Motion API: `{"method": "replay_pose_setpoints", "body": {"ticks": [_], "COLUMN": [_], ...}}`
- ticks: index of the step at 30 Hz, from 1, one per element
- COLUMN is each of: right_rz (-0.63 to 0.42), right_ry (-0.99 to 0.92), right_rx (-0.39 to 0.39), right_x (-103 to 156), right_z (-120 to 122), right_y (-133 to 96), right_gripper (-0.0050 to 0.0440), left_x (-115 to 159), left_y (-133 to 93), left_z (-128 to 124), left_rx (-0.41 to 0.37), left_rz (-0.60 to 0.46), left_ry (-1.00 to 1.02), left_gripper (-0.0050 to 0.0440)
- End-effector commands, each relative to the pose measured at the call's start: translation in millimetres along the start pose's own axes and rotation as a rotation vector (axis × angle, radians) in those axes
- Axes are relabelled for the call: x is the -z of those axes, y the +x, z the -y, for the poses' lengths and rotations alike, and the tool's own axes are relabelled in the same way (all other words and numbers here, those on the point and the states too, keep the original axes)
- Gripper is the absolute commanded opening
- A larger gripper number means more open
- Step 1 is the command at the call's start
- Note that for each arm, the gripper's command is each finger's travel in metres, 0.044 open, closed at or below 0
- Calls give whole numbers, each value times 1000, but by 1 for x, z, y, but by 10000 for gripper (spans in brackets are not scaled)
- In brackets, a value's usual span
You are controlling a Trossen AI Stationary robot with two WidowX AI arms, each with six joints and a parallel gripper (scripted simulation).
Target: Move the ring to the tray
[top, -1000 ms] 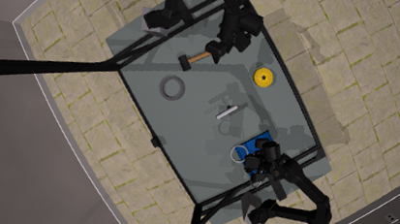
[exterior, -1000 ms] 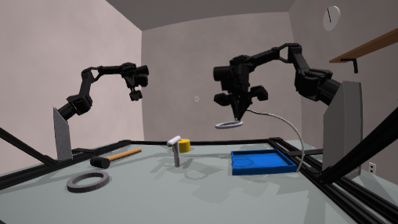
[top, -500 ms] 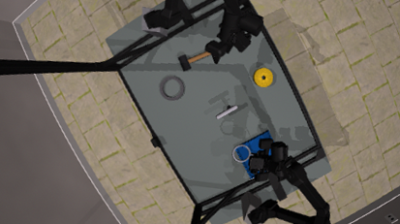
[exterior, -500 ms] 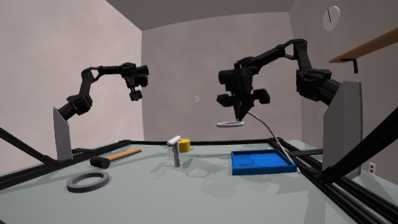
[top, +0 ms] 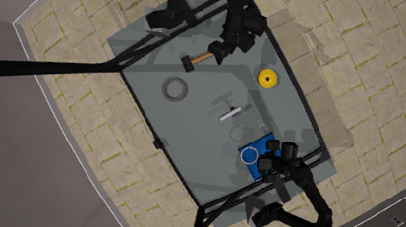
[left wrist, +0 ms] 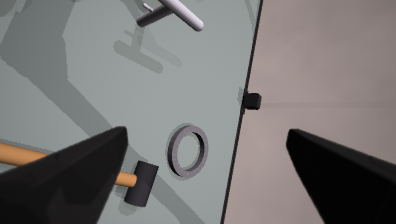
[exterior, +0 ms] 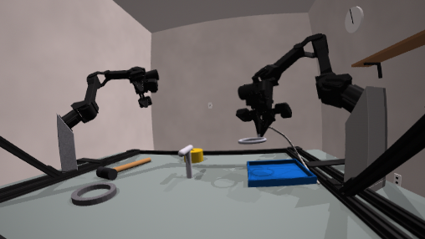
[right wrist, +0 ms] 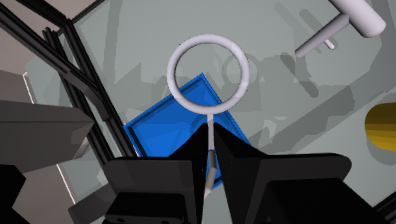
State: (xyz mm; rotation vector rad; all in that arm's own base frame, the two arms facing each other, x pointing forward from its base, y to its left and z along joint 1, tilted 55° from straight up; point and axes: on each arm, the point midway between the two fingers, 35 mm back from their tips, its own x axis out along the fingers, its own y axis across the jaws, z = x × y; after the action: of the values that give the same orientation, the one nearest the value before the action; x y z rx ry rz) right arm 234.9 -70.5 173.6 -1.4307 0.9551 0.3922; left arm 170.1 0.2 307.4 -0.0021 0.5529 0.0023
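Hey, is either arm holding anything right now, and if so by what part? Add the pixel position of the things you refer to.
The right arm's fingers grip the pale ring (top: pixel 241 154) (exterior: pixel 241 141) (right wrist: pixel 171 75) by its thin straight stem; the left gripper (left wrist: pixel 208 136) is open and empty.

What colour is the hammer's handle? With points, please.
Orange-brown (top: pixel 201 59) (exterior: pixel 133 165) (left wrist: pixel 22 153), clearest in the exterior view.

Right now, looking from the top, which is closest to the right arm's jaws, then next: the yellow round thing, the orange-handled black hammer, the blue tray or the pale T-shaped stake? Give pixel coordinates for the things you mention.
1. Blue tray (top: pixel 265 140) (exterior: pixel 276 181) (right wrist: pixel 155 131): underneath
2. T-shaped stake (top: pixel 230 113) (exterior: pixel 189 167) (left wrist: pixel 187 15) (right wrist: pixel 362 17): up and left in the picture
3. Yellow round thing (top: pixel 262 82) (exterior: pixel 197 156) (right wrist: pixel 384 127): straight up
4. Hammer (top: pixel 201 59) (exterior: pixel 133 165) (left wrist: pixel 144 184): far up-left
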Motion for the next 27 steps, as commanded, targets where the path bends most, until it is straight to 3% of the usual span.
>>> {"method": "replay_pose_setpoints", "body": {"ticks": [1, 27], "right_rz": [5, 13], "right_ry": [-5, -1], "right_rx": [-11, 5], "right_x": [7, 66], "right_z": [-4, -18], "right_y": [4, 15], "right_gripper": [0, 0], "left_x": [0, 0], "left_y": [0, 0], "left_z": [0, 0], "left_rx": [2, 2], "left_rz": [-1, -1], "left_ry": [3, 3], "left_gripper": [400, 400]}}
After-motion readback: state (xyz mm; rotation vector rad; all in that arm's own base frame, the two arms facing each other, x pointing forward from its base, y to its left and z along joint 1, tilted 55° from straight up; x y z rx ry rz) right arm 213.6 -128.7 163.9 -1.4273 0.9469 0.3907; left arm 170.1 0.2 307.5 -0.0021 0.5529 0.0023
